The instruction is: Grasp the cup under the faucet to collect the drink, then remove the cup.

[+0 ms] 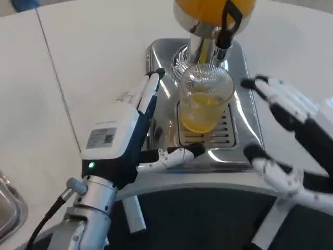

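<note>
Nearest us, we see the left hand with fingers spread, holding nothing, left of the cup. The right hand is likewise splayed and empty on the right. Beyond, the cup, part-filled with yellow drink, stands on the drip tray under the faucet.

White table with a thin dark seam running down its left part; blue object at far-left top edge; metal-rimmed item at lower-left edge.
</note>
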Motion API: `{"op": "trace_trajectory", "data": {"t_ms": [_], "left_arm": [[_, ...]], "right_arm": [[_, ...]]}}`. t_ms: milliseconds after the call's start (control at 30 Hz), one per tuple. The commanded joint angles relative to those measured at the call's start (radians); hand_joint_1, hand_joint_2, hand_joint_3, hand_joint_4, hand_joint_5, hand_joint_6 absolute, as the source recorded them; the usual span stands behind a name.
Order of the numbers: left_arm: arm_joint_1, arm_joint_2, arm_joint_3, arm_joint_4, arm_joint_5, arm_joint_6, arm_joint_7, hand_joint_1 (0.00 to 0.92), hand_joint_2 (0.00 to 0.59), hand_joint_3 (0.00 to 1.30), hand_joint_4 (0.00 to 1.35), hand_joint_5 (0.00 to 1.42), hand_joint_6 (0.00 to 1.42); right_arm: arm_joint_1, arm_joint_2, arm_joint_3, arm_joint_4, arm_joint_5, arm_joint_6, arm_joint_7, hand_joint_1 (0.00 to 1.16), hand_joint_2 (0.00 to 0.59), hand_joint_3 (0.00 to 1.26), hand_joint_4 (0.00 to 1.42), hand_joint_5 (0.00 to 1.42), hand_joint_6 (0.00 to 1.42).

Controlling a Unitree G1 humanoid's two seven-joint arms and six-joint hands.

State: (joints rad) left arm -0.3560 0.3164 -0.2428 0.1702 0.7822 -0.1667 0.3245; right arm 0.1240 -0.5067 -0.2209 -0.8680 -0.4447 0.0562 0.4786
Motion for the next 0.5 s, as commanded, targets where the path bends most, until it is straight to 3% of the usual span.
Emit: {"op": "trace_trajectory", "data": {"t_ms": [33, 267, 500], "left_arm": [[-0.014, -0.015, -0.005, 0.033, -0.024, -0.024, 0.033, 0.110, 0.039, 0.00, 0.00, 0.11, 0.16], [-0.037, -0.023, -0.009, 0.067, -0.053, -0.048, 0.040, 0.131, 0.030, 0.00, 0.00, 0.11, 0.17], [-0.074, -0.048, -0.007, 0.135, -0.108, -0.090, 0.045, 0.163, 0.033, 0.00, 0.00, 0.14, 0.19]], "right_arm": [[0.123, -0.025, -0.056, 0.032, -0.003, -0.154, -0.042, 0.28, 0.479, 0.03, 0.00, 0.00, 0.05], [0.236, -0.029, -0.104, 0.057, -0.034, -0.319, -0.070, 0.28, 0.477, 0.01, 0.00, 0.00, 0.03], [0.286, -0.020, -0.115, 0.040, -0.025, -0.352, -0.054, 0.28, 0.473, 0.00, 0.00, 0.00, 0.03]]}}
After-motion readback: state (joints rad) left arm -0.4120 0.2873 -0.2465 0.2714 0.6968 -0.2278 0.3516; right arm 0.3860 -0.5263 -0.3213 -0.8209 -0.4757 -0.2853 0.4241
